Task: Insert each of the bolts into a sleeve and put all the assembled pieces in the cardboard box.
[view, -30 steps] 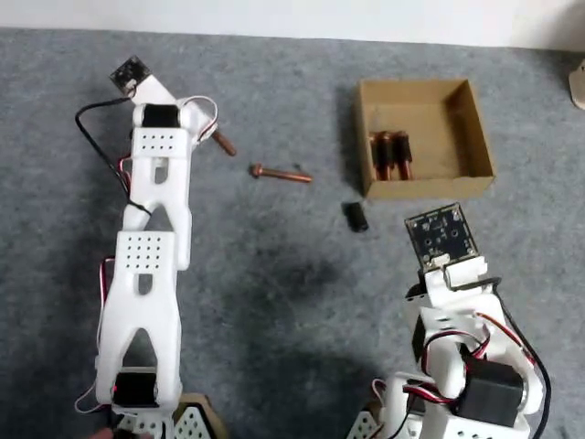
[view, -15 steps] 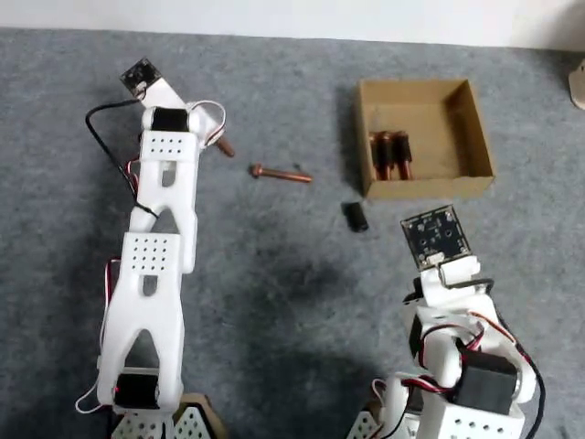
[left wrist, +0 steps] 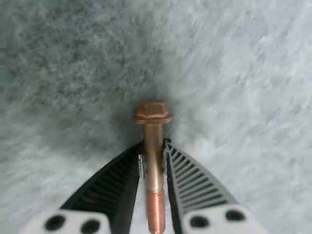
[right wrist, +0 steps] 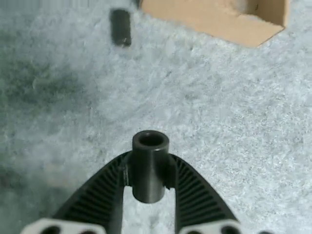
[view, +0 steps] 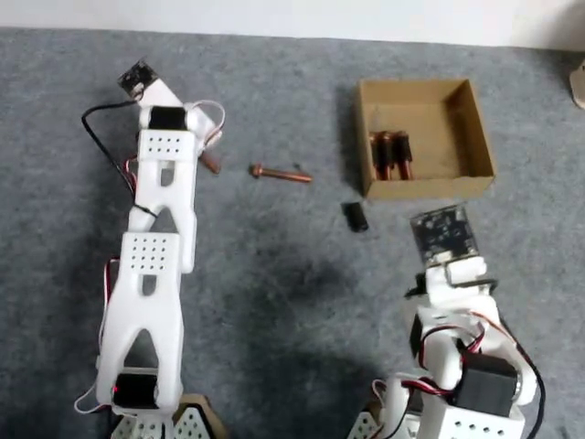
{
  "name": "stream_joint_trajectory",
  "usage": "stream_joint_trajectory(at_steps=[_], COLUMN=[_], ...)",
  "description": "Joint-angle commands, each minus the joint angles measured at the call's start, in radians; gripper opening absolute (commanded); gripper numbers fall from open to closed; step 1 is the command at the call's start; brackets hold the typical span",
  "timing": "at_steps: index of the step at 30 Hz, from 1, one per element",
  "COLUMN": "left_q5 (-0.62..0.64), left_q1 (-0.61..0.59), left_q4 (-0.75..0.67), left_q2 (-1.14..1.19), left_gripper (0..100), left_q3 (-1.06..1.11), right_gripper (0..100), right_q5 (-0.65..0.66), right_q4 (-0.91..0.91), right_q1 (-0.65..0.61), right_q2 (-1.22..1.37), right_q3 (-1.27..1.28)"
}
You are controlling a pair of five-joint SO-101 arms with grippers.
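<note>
My left gripper (left wrist: pixel 155 148) is shut on a copper bolt (left wrist: pixel 152 146), head pointing away from the wrist, above the grey carpet; in the high view this bolt (view: pixel 209 162) pokes out beside the left arm at the far left. A second copper bolt (view: pixel 280 173) lies loose on the carpet. My right gripper (right wrist: pixel 149 170) is shut on a black sleeve (right wrist: pixel 149 163), its open bore facing outward. Another black sleeve (right wrist: pixel 120 27) (view: pixel 356 217) lies near the cardboard box (view: pixel 480 137) (right wrist: pixel 214 19), which holds several assembled pieces (view: pixel 389 155).
The grey carpet spreads between the two arms. The right arm's wrist camera board (view: pixel 444 233) sits just in front of the box's near wall. A pale object (view: pixel 578 84) shows at the far right edge.
The left arm has drawn back slightly with its bolt, which now sits lower beside the arm. The right arm's wrist has dropped a little.
</note>
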Motion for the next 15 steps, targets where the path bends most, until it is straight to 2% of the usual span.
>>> stream_joint_trajectory(at_steps=[1, 4, 9, 11, 15], left_q5=[-0.078, -0.117, -0.124, -0.167, -0.192], left_q1=[0.016, 0.022, -0.004, -0.004, -0.01], left_q4=[0.216, 0.267, 0.272, 0.272, 0.273], left_q2=[-0.045, -0.119, -0.223, -0.259, -0.318], left_gripper=[1, 1, 1, 1, 1], left_q3=[-0.116, -0.097, -0.09, -0.082, -0.007], right_gripper=[0.6, 0.6, 0.6, 0.6, 0.6], right_q5=[-0.08, -0.114, -0.155, -0.167, -0.175], right_q4=[-0.079, -0.174, -0.309, -0.378, -0.507], right_q1=[0.007, -0.015, -0.171, -0.236, -0.309], right_q2=[-0.004, -0.004, -0.004, -0.004, -0.002], right_q3=[-0.004, -0.004, 0.038, 0.07, 0.171])
